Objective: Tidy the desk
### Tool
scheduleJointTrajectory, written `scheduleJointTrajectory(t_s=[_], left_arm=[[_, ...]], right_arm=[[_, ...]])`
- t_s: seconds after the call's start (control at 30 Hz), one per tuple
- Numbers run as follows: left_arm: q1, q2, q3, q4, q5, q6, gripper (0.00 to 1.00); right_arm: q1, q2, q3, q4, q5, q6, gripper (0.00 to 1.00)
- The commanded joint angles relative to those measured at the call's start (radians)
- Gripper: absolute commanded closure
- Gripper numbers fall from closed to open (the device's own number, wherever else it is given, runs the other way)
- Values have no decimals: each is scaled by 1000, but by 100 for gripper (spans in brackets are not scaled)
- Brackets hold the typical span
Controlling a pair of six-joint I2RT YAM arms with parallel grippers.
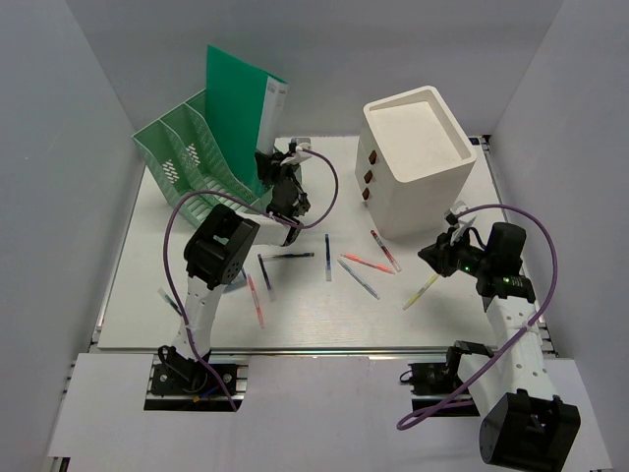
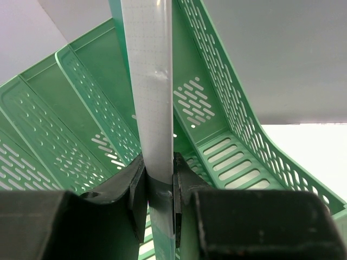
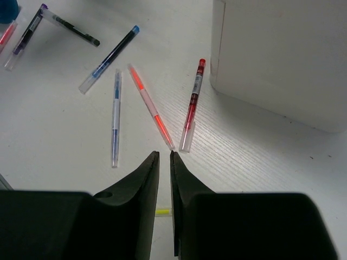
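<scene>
At upper left of the top view, the left gripper (image 2: 160, 181) is half lost against the green folder (image 1: 236, 93) and the green file rack (image 1: 182, 157), and its fingertips can't be made out there. The left wrist view settles it: both fingers are clamped on the folder's pale spine (image 2: 149, 81), which stands upright and is cut off at frame top and bottom. Which rack slot it sits in, cannot tell.

The right gripper (image 3: 164, 157) has its jaws nearly together with a thin gap and nothing between them. A yellow speck low in that gap is unclear.

The desk (image 1: 314, 320) fills mid-frame, with grey walls (image 1: 59, 197) close on both sides. Pens (image 3: 149, 108) are scattered mid-desk, and a yellow pen (image 1: 421, 291) lies just beside the right gripper. There is bare room along the desk's bottom strip. A white drawer box (image 1: 418, 167) sits upper right, near the right gripper.

The left arm is bent at the elbow and reaches up-frame. The right arm angles up-left from lower right, its gripper well above the desk.
</scene>
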Motion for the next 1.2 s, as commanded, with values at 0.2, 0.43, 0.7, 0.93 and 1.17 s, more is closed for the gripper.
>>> scheduleJointTrajectory(t_s=[0.2, 0.43, 0.7, 0.93, 1.17], left_arm=[[-3, -43, 23, 480, 57, -24, 100], [-3, -46, -2, 480, 26, -42, 78], [-3, -68, -68, 480, -32, -67, 36], [-3, -88, -82, 447, -79, -71, 27], [-3, -155, -59, 200, -112, -204, 26]], right_arm=[[10, -1, -10, 19, -32, -20, 80], [13, -7, -8, 15, -37, -20, 80], [13, -22, -8, 13, -41, -20, 80], [13, -38, -10, 12, -46, -17, 79], [13, -50, -7, 6, -54, -20, 80]])
